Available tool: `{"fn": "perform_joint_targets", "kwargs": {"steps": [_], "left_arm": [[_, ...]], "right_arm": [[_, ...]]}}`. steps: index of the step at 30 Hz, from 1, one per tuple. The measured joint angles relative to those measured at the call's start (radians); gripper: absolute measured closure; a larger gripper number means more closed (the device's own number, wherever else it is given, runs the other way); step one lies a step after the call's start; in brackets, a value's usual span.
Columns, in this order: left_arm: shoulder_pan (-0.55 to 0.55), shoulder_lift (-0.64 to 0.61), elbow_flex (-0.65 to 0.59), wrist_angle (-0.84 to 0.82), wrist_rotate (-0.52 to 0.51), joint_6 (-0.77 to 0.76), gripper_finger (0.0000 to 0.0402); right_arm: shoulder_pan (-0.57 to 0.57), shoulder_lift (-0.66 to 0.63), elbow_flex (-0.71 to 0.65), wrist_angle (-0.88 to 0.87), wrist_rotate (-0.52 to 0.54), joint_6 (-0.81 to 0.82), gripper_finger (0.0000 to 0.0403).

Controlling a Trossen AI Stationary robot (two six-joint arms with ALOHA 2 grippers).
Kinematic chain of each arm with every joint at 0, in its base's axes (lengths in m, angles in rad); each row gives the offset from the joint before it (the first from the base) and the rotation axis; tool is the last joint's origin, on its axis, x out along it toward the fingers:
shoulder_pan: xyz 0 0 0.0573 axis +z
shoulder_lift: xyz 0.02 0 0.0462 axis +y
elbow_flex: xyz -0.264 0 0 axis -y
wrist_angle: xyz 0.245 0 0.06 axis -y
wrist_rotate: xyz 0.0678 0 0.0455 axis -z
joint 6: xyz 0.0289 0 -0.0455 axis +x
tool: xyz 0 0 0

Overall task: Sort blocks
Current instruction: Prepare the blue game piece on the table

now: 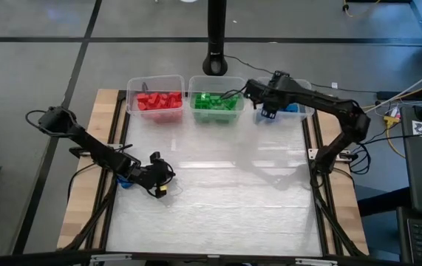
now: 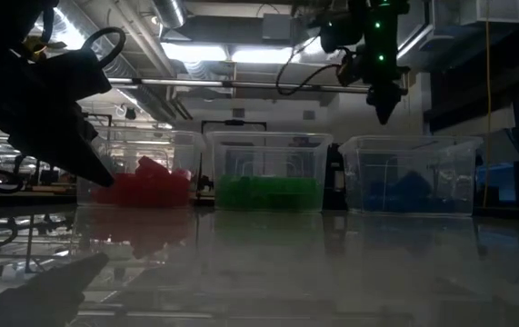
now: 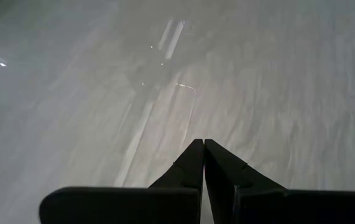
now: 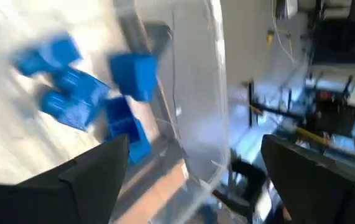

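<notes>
1. Blocks sit sorted by colour in 3 clear bins lined up along the far edge of the table (image 1: pixel 218 185): red blocks (image 1: pixel 159 101) in the left bin (image 1: pixel 131 92), green blocks (image 1: pixel 216 103) in the middle bin (image 1: pixel 194 83), blue blocks (image 4: pixel 81 96) in the right bin (image 4: pixel 217 81).
2. Right gripper (image 1: pixel 269 111) hangs above the right bin, clear of its rim; in the low view it shows high over that bin, pointing down.
3. Its 2 fingers (image 4: pixel 90 180) stand spread wide in the right wrist view, with nothing between them; the blue blocks lie loose on the bin floor beyond them, near the bin's clear wall.
4. Left gripper (image 1: pixel 160 188) is low over the near-left part of the table, well apart from all 3 bins.
5. Its fingers (image 3: pixel 193 165) are pressed together tip to tip in the left wrist view, pinching nothing, with only bare pale table surface ahead of them.
6. A small blue thing (image 1: pixel 124 182) shows just beside the left arm near the table's left edge in the high view; it is too small to tell whether it is a block.
7. In the low view the red, green and blue heaps each fill the lower part of their bins, and the glossy tabletop reflects them.
</notes>
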Motion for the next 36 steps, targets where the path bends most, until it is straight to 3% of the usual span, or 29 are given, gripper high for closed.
{"fn": "perform_joint_targets", "kwargs": {"steps": [4,9,12,16,19,22,29,36], "left_arm": [[0.000,0.000,0.000,0.000,-0.002,0.000,0.0398],[0.000,0.000,0.000,0.002,-0.004,0.009,0.0398],[0.000,0.001,0.000,0.004,-0.017,0.006,0.0398],[-0.003,0.000,0.026,-0.044,-0.020,0.003,0.0398],[-0.008,-0.013,0.114,-0.202,-0.018,0.000,0.0400],[-0.008,-0.018,0.237,-0.446,-0.008,-0.036,0.0400],[-0.047,-0.018,0.457,-0.971,0.106,-0.235,0.0400],[-0.134,-0.018,0.506,-1.275,0.247,-0.465,0.0401]], "right_arm": [[0.103,0.000,-0.004,0.086,-0.020,-0.010,0.0040],[0.269,0.000,-0.085,0.371,-0.031,-0.134,0.0044],[0.351,0.000,-0.188,0.641,-0.143,-0.237,0.0045],[0.433,0.000,-0.348,1.007,-0.383,-0.355,0.0045],[0.477,0.015,-0.448,1.244,-0.514,-0.395,0.0045],[0.506,0.045,-0.497,1.373,-0.560,-0.399,0.0045],[0.531,0.140,-0.511,1.422,-0.561,-0.373,0.0045],[0.528,0.234,-0.511,1.472,-0.561,-0.363,0.0045]]}}
